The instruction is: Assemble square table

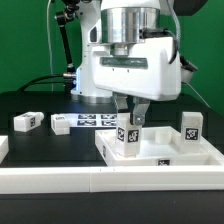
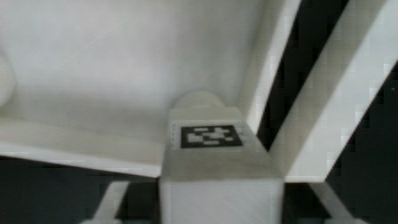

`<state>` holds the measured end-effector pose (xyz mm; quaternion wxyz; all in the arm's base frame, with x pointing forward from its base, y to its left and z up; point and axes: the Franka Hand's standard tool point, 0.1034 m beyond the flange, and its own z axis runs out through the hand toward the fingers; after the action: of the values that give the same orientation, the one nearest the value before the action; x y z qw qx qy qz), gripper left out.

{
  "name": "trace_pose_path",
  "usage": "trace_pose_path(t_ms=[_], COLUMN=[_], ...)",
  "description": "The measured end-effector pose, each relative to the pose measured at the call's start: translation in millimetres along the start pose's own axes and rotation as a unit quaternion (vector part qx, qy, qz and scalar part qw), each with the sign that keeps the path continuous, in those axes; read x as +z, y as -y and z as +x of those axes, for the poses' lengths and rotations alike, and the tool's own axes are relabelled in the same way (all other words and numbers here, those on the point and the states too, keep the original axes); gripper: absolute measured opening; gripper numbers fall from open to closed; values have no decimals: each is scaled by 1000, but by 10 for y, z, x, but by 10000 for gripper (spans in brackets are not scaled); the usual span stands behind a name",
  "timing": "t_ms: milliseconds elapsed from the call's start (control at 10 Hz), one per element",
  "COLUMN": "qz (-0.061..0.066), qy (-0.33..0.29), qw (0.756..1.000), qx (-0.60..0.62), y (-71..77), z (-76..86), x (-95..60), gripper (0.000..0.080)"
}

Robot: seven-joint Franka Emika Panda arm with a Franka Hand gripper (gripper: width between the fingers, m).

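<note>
The white square tabletop (image 1: 165, 152), a tray with a raised rim, lies at the exterior view's right. A white leg block with a black-white tag (image 1: 128, 139) stands upright in its near left corner. My gripper (image 1: 131, 112) is straight above this leg, with a finger on each side of the leg's top. In the wrist view the leg (image 2: 214, 140) fills the middle. The jaws are closed on it. A second leg (image 1: 191, 127) stands upright at the tray's far right.
Two loose tagged leg blocks (image 1: 27, 121) (image 1: 60, 123) lie on the black table at the exterior view's left. The marker board (image 1: 97, 120) lies behind the gripper. A long white rail (image 1: 100, 183) runs along the front. The tray's rim (image 2: 285, 90) shows beside the leg in the wrist view.
</note>
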<state>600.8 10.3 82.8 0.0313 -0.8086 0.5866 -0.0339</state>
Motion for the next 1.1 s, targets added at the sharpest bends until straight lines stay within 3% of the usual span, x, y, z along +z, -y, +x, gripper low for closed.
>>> trace_pose_path(t_ms=[500, 600, 700, 800, 900, 1100], qz=[2, 2, 3, 5, 6, 6], qy=[12, 12, 12, 11, 11, 10], qw=[996, 996, 999, 1000, 997, 992], qx=[91, 84, 47, -9, -70, -123], y=[15, 15, 16, 28, 30, 28], z=[20, 22, 37, 36, 29, 33], x=[-5, -6, -10, -15, -14, -13], gripper=[290, 406, 406, 541, 627, 643])
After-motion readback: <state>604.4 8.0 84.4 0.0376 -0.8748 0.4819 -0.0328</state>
